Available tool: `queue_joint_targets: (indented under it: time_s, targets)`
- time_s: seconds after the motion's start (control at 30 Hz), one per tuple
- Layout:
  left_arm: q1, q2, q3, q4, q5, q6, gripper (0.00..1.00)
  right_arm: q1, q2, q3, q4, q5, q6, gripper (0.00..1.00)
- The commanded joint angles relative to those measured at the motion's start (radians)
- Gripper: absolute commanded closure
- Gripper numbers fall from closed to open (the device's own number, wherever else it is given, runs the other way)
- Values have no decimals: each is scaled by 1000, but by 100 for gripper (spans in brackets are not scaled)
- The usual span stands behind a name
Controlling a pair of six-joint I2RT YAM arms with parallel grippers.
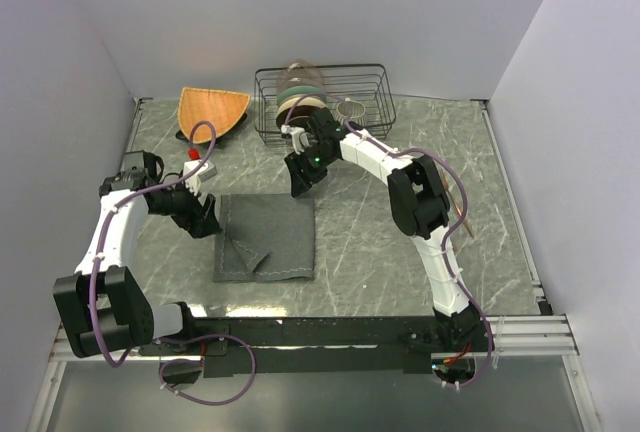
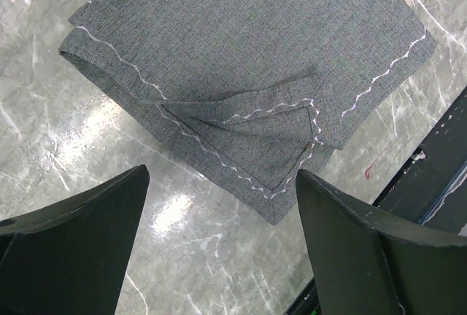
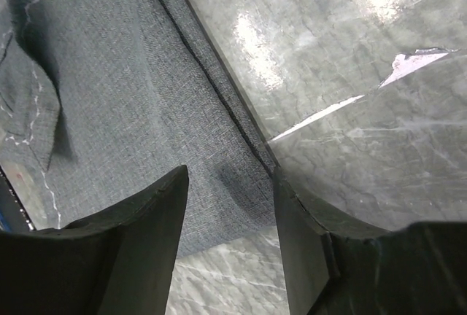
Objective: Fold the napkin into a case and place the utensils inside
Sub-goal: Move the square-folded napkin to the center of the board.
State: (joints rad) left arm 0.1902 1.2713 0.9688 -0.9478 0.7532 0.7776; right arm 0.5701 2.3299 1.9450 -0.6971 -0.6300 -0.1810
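The dark grey napkin [image 1: 265,237] lies flat on the marble table, folded over, with a small triangular flap turned up near its front left corner [image 2: 270,133]. My left gripper [image 1: 205,217] hovers at the napkin's left edge. Its jaws are wide open over bare table [image 2: 219,205], just short of the cloth's corner. My right gripper [image 1: 300,184] is at the napkin's far right corner. It is open, and that corner of cloth [image 3: 219,184] lies flat between its fingers [image 3: 230,205]. Thin copper-coloured utensils [image 1: 463,202] show beside the right arm's elbow, partly hidden.
A black wire rack [image 1: 375,87] holding dishes stands at the back centre. An orange woven fan-shaped mat [image 1: 212,110] lies at the back left. White walls close in the left, right and back. The black frame rail [image 1: 330,332] runs along the near edge.
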Motion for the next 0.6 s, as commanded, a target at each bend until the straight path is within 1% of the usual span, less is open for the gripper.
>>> queue_joint_targets:
  time_s: [0.0, 0.1, 0.17, 0.2, 0.27, 0.3, 0.4, 0.47, 0.5, 0.53, 0.57]
  targets:
    - [-6, -27, -4, 6, 12, 38, 12, 2, 31, 45, -24, 16, -40, 43]
    - [-14, -32, -7, -2, 12, 52, 13, 2, 31, 43, -30, 19, -51, 48]
    - [-27, -36, -12, -5, 0, 64, 16, 1, 22, 23, -28, 27, -61, 53]
    - [-46, -38, -13, -8, -6, 69, 17, -1, 16, 19, -30, 30, -67, 59]
    - [-66, -49, -22, 0, -17, 77, 21, -6, 11, 14, -41, 36, -77, 66]
    - [-86, -55, -27, 7, -31, 75, 22, -10, 5, 11, -44, 38, -78, 73]
    - [-132, -82, -44, 30, -57, 83, 26, -29, -23, -9, -47, 39, -81, 78]
    - [-158, -104, -61, 49, -71, 92, 28, -41, -36, -24, -51, 42, -90, 85]
    - [-184, -108, -67, 55, -83, 92, 29, -44, -44, -26, -56, 42, -94, 86]
    - [-184, -118, -77, 64, -87, 85, 31, -45, -47, -26, -62, 44, -97, 88]
    - [-220, -122, -82, 85, -87, 75, 32, -50, -50, -26, -73, 43, -101, 90]
